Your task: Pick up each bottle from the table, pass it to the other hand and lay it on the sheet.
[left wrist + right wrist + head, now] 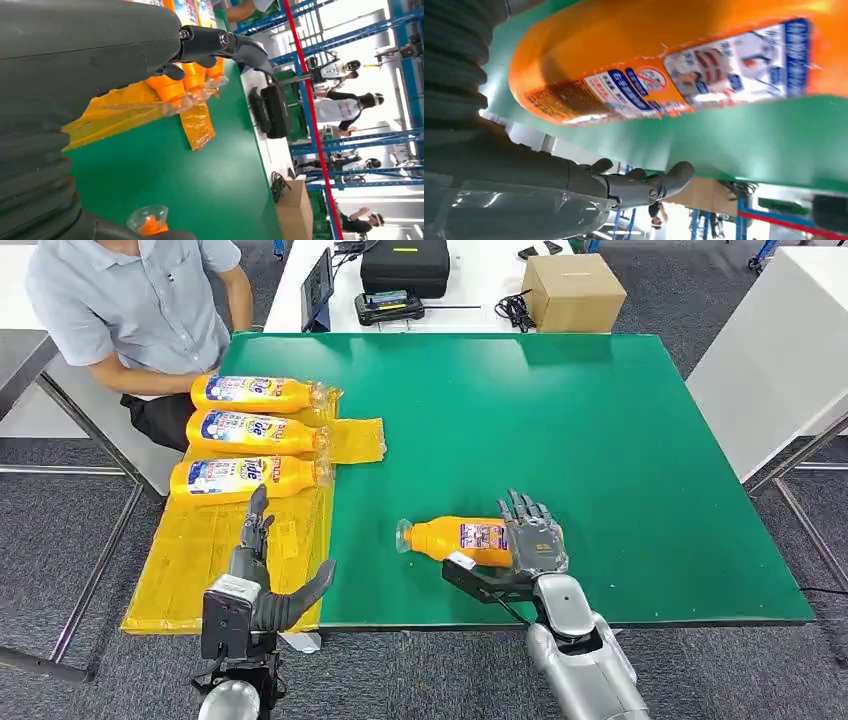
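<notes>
So you've got a green table [620,420] with a yellow plastic sheet [190,560] spread over its left edge, and three orange bottles [252,430] already lying on that sheet in a row, side by side, labels up, necks pointing toward the middle of the table. The fourth bottle [455,539] is the one in play: it lies on its side on the bare green, near the table's front edge and well apart from the sheet, clear cap end pointing toward the sheet. Your right hand [530,540] is right at the bottle's base end, fingers spread up over the far side of it and the thumb reaching under the near side, so it looks like it's cupping the base, but you can't really tell from the head view whether it's actually squeezing or just touching. The right wrist view doesn't settle it either: the bottle's label fills the frame above the green surface and the fingers [644,182] sit stretched out apart from it. Your left hand [262,580] hovers over the front part of the sheet, nearer than the three bottles, fingers straight and apart, thumb stuck out toward the table, nothing in it. At the far side of the sheet a person [140,310] in a light blue shirt sits beside the table.
</notes>
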`<state>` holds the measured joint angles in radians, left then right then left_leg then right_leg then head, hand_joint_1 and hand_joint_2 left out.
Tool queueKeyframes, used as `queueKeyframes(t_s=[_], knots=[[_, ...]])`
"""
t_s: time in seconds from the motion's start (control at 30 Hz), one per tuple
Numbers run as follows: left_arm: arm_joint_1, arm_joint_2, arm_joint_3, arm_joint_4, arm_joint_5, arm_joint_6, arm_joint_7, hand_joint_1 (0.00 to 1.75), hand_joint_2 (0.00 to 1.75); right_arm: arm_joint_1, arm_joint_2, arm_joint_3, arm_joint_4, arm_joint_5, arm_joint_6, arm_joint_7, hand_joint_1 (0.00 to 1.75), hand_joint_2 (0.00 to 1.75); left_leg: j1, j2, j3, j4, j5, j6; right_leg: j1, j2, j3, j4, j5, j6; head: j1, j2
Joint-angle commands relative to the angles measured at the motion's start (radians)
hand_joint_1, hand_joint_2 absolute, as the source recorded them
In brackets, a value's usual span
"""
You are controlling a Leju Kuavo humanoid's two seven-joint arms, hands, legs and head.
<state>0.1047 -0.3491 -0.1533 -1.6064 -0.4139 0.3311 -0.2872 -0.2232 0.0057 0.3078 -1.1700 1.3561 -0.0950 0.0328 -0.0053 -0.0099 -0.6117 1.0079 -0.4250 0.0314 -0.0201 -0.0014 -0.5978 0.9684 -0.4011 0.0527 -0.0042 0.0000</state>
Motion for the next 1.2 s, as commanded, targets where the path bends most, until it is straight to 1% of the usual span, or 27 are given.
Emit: queueKeyframes(t_s=[0.03, 0.07, 0.1, 0.17, 0.27, 0.3, 0.63, 0.73, 0.87, 0.97, 1.0, 1.03, 1.07, 1.13, 1.17, 1.2], knots=[[-0.004, 0.001, 0.007, 0.048, 0.019, -0.033, 0.033, 0.0, 1.75, -0.059, -0.039, -0.03, 0.165, -0.08, 0.054, -0.02, 0.0, 1.75, 0.001, 0.001, 0.006, 0.0, -0.002, -0.002, 0.002, 0.0, 0.006, -0.001, -0.002, -0.003, 0.0, 0.0], [-0.001, 0.001, 0.006, 0.05, 0.023, -0.034, 0.035, 0.0, 1.75, -0.059, -0.047, -0.024, 0.178, -0.079, 0.058, -0.02, 0.0, 1.75, 0.001, 0.001, 0.005, -0.001, -0.001, -0.002, 0.001, 0.0, 0.005, -0.002, -0.001, -0.002, 0.0, 0.0], [0.001, 0.001, 0.006, 0.05, 0.023, -0.034, 0.035, 0.0, 1.75, -0.057, -0.049, -0.025, 0.18, -0.08, 0.059, -0.02, 0.0, 1.75, 0.001, 0.001, 0.007, -0.001, -0.002, -0.002, 0.001, 0.0, 0.007, -0.002, -0.001, -0.002, 0.0, 0.0], [0.003, 0.004, 0.004, 0.047, 0.025, -0.036, 0.039, 0.0, 1.75, -0.058, -0.058, -0.014, 0.192, -0.086, 0.069, -0.015, 0.0, 1.75, 0.0, 0.0, 0.004, -0.001, -0.001, -0.001, 0.001, 0.0, 0.004, -0.002, -0.001, -0.001, 0.0, 0.0], [0.005, 0.005, 0.006, 0.047, 0.022, -0.038, 0.045, 0.0, 1.75, -0.06, -0.068, -0.009, 0.198, -0.079, 0.07, 0.0, 0.0, 1.75, 0.001, 0.002, 0.007, -0.001, -0.002, -0.002, 0.001, 0.0, 0.007, -0.002, -0.001, -0.002, 0.0, 0.0], [0.005, 0.005, 0.006, 0.047, 0.022, -0.038, 0.045, 0.0, 1.75, -0.06, -0.068, -0.009, 0.198, -0.079, 0.07, 0.0, 0.0, 1.75, 0.001, 0.001, 0.005, -0.001, -0.001, -0.001, 0.001, 0.0, 0.005, -0.002, -0.001, -0.002, 0.0, 0.0], [0.006, 0.005, 0.006, 0.047, 0.022, -0.038, 0.045, 0.0, 1.75, -0.061, -0.067, -0.009, 0.197, -0.079, 0.07, 0.0, 0.0, 1.75, 0.001, 0.0, 0.009, -0.001, -0.001, -0.001, 0.001, -0.001, 0.009, -0.002, -0.001, -0.002, 0.0, 0.0], [0.005, 0.004, 0.005, 0.048, 0.017, -0.037, 0.05, 0.0, 1.75, -0.069, -0.066, -0.006, 0.203, -0.075, 0.071, 0.016, 0.0, 1.75, 0.001, 0.0, 0.009, -0.001, -0.001, -0.001, 0.001, 0.0, 0.009, -0.002, 0.0, -0.002, 0.0, 0.0], [-0.01, 0.007, -0.003, 0.069, 0.012, -0.037, 0.047, 0.0, 1.75, -0.091, -0.064, -0.025, 0.262, -0.107, 0.083, 0.01, 0.0, 1.75, 0.001, 0.0, 0.011, -0.001, -0.001, -0.002, 0.002, -0.001, 0.011, -0.002, -0.001, -0.002, 0.0, 0.0], [-0.02, 0.01, -0.01, 0.081, 0.011, -0.036, 0.045, 0.0, 1.75, -0.103, -0.067, -0.043, 0.312, -0.144, 0.078, -0.017, 0.0, 1.75, 0.001, 0.0, 0.012, -0.001, -0.001, -0.002, 0.002, -0.001, 0.012, -0.003, -0.001, -0.003, 0.0, 0.0], [-0.028, 0.011, -0.014, 0.092, 0.01, -0.037, 0.044, 0.0, 1.75, -0.109, -0.069, -0.055, 0.335, -0.171, 0.085, -0.035, 0.14, 1.75, 0.001, 0.0, 0.011, -0.001, 0.0, -0.002, 0.001, -0.002, 0.011, -0.003, 0.0, -0.002, 0.0, 0.0], [-0.032, 0.012, -0.017, 0.099, 0.011, -0.04, 0.043, 0.0, 1.75, -0.109, -0.074, -0.062, 0.347, -0.185, 0.087, -0.046, 1.64, 1.75, 0.001, -0.001, 0.011, -0.001, 0.0, -0.002, 0.001, -0.002, 0.011, -0.003, 0.0, -0.002, 0.0, 0.0], [-0.04, 0.013, -0.022, 0.111, 0.015, -0.043, 0.038, 0.0, 1.75, -0.111, -0.088, -0.059, 0.372, -0.197, 0.098, -0.064, 1.75, 1.75, 0.001, -0.001, 0.012, -0.001, 0.0, -0.001, 0.001, -0.002, 0.011, -0.003, 0.0, -0.002, 0.0, 0.0], [-0.054, 0.015, -0.03, 0.132, 0.022, -0.048, 0.029, 0.0, 1.75, -0.104, -0.104, -0.086, 0.4, -0.291, 0.134, -0.14, 1.75, 1.75, 0.002, -0.003, 0.013, -0.001, 0.0, -0.002, 0.002, -0.005, 0.013, -0.003, -0.001, -0.003, 0.0, 0.0], [-0.064, 0.0, -0.027, 0.137, 0.035, -0.044, 0.021, 0.0, 1.75, -0.095, -0.126, -0.109, 0.418, -0.361, 0.17, -0.185, 1.75, 1.75, 0.001, -0.003, 0.012, -0.001, 0.0, -0.001, 0.001, -0.004, 0.012, -0.003, 0.0, -0.002, 0.0, 0.0], [-0.068, 0.0, -0.041, 0.129, 0.036, -0.043, 0.024, 0.0, 1.75, -0.088, -0.143, -0.119, 0.425, -0.391, 0.179, -0.208, 1.75, 1.75, 0.001, -0.005, 0.013, -0.002, 0.001, -0.002, 0.002, -0.006, 0.014, -0.004, -0.001, -0.002, 0.0, 0.0]])
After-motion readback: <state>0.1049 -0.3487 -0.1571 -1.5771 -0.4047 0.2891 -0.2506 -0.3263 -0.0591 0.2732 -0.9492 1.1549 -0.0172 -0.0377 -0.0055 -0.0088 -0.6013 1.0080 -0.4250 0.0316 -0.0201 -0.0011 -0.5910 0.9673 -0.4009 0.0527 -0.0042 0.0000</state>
